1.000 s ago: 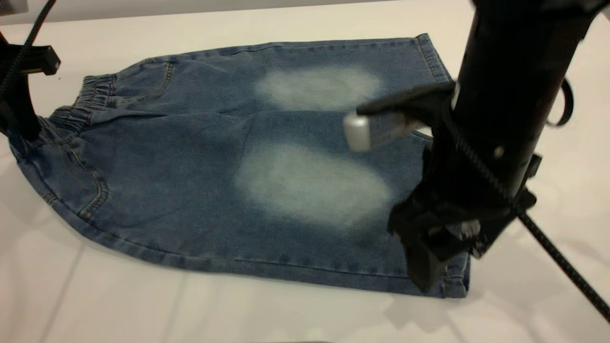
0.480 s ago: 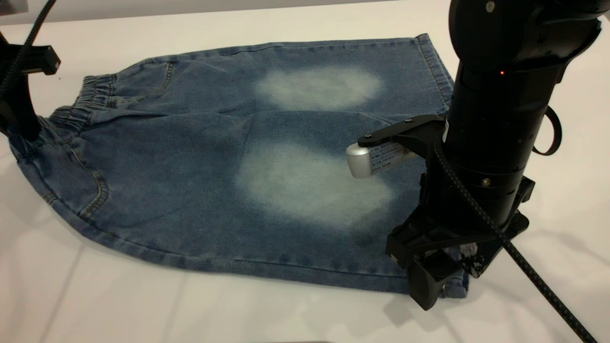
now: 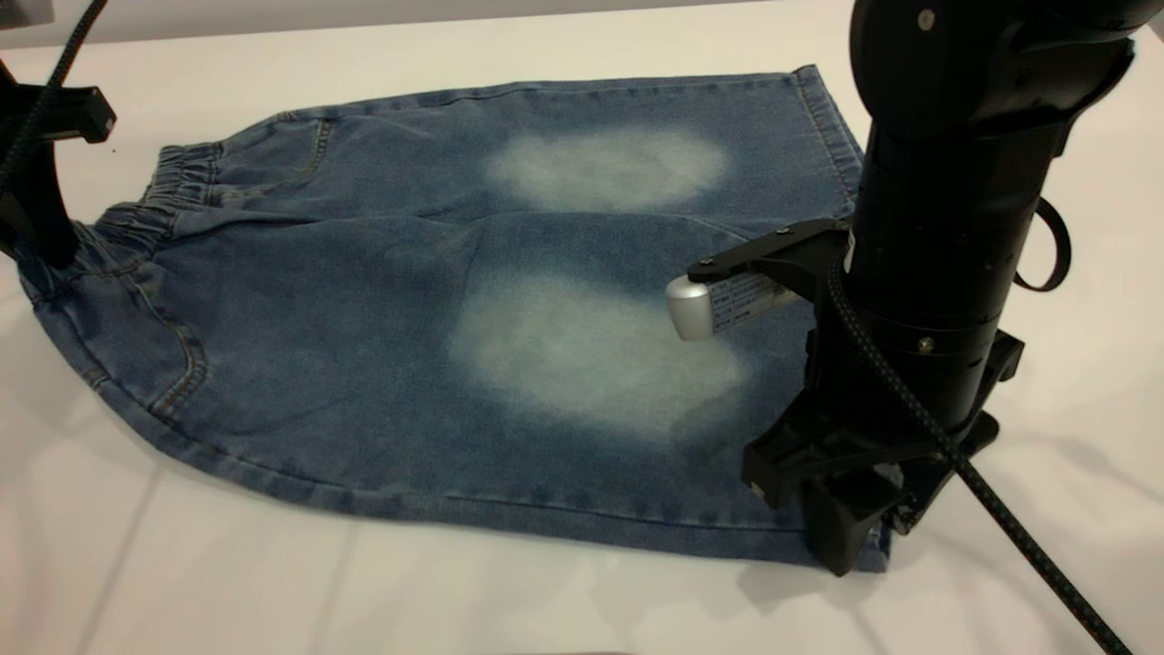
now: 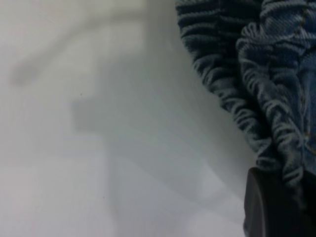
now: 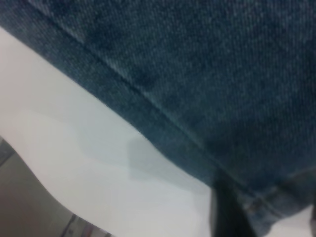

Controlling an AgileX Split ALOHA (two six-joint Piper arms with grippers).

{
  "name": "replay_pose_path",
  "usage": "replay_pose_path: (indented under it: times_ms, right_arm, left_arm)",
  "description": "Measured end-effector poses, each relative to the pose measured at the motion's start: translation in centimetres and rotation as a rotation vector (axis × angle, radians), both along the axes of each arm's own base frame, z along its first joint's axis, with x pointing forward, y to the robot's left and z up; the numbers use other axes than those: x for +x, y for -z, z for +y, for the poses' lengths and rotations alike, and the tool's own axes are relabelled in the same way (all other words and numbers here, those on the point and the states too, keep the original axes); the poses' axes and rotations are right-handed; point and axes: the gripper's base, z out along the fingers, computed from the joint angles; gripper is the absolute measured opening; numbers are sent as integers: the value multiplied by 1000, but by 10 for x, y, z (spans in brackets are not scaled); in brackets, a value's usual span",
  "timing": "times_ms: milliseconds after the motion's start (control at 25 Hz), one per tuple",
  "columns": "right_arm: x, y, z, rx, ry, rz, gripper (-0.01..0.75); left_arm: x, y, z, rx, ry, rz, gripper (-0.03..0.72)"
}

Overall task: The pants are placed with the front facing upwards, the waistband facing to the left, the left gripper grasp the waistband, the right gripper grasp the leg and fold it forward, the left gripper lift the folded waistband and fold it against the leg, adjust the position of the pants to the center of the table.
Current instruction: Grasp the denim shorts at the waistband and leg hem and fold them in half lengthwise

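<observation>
The blue denim pants (image 3: 473, 300) lie flat on the white table (image 3: 182, 564), two pale faded patches up, legs to the right. Their gathered waistband (image 3: 173, 186) is at the left. My left gripper (image 3: 41, 246) stands at the waistband's near end. In the left wrist view the ruffled waistband (image 4: 256, 89) runs down into the gripper (image 4: 291, 197), which is shut on it. My right gripper (image 3: 850, 537) is down on the near leg's cuff corner (image 3: 878, 546). In the right wrist view that gripper (image 5: 266, 217) is open, with the stitched cuff corner (image 5: 261, 207) between its fingers.
The thick black right arm (image 3: 946, 182) with its silver cylinder (image 3: 691, 309) stands over the right end of the pants, and its braided cable (image 3: 1028, 546) trails to the lower right. Bare white table surrounds the pants on all sides.
The right gripper has come down and shifted slightly right onto the near cuff corner. The left gripper and the pants have stayed where they were.
</observation>
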Motion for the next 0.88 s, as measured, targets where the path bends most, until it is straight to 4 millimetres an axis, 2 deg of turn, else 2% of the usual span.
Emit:
replay_pose_path:
  times_ms: [160, 240, 360, 560, 640, 760, 880]
  right_arm:
    - [1, 1, 0, -3, -3, 2, 106]
    - [1, 1, 0, -3, -3, 1, 45]
    - [1, 0, 0, -1, -5, -6, 29]
    - [5, -13, 1, 33, 0, -78, 23]
    - [11, -30, 0, 65, 15, -133, 22]
    - [19, -65, -6, 119, 34, -236, 21]
    - [25, -98, -17, 164, 68, -330, 21]
  left_arm:
    - [0, 0, 0, 0, 0, 0, 60]
    - [0, 0, 0, 0, 0, -2, 60]
    - [0, 0, 0, 0, 0, -4, 60]
    - [0, 0, 0, 0, 0, -5, 61]
    - [1, 0, 0, 0, 0, -6, 61]
    - [3, -3, 0, -2, -3, -15, 61]
    - [8, -7, -1, -10, -10, -33, 61]
